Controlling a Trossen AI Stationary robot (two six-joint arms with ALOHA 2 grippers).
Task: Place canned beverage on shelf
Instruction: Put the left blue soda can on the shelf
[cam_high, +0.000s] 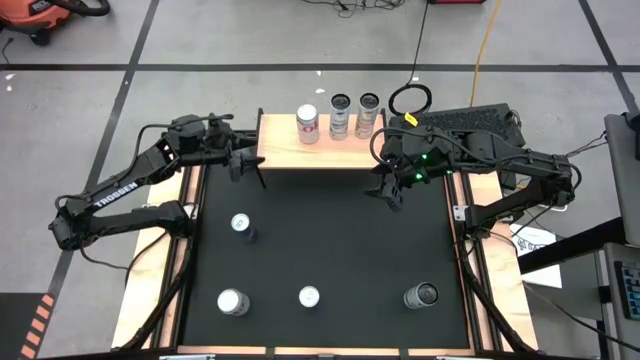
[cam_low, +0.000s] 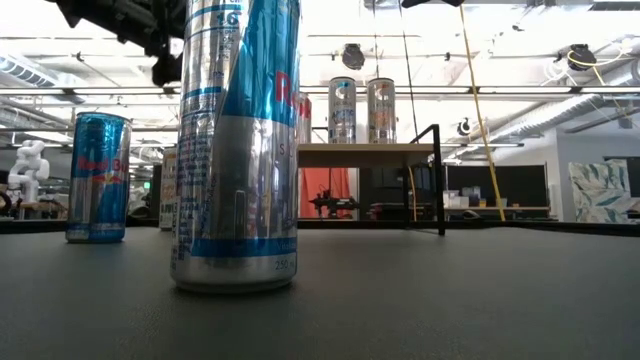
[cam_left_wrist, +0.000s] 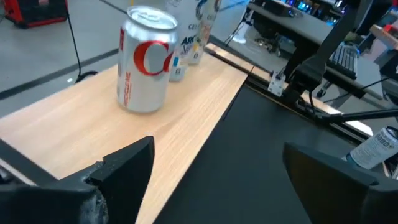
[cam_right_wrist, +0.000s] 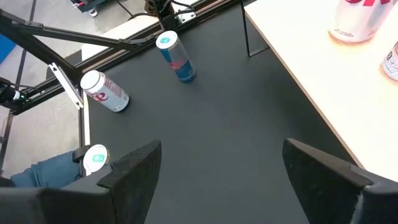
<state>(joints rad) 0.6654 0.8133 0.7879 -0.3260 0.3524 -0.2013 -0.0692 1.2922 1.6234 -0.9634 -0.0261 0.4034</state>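
The shelf (cam_high: 330, 152), pale wood on thin black legs, stands at the far edge of the black mat. On its top stand a white-and-red can (cam_left_wrist: 144, 59) and two slim cans (cam_high: 340, 117) (cam_high: 368, 113). My left gripper (cam_left_wrist: 217, 168) hovers open just off the shelf's left near corner, with the white-and-red can a little ahead of it and nothing between the fingers. My right gripper (cam_right_wrist: 221, 168) hangs open above the mat by the shelf's right near corner. Several more cans stand on the mat, among them a blue slim can (cam_right_wrist: 176, 57) and a white-and-red one (cam_right_wrist: 104, 91).
More cans on the mat: one at mid left (cam_high: 241, 224), three along the near edge (cam_high: 232, 302) (cam_high: 309, 297) (cam_high: 421, 296). In the low view a tall silver-blue can (cam_low: 238, 140) fills the foreground. A keyboard (cam_high: 470, 120) and cables lie past the table's right edge.
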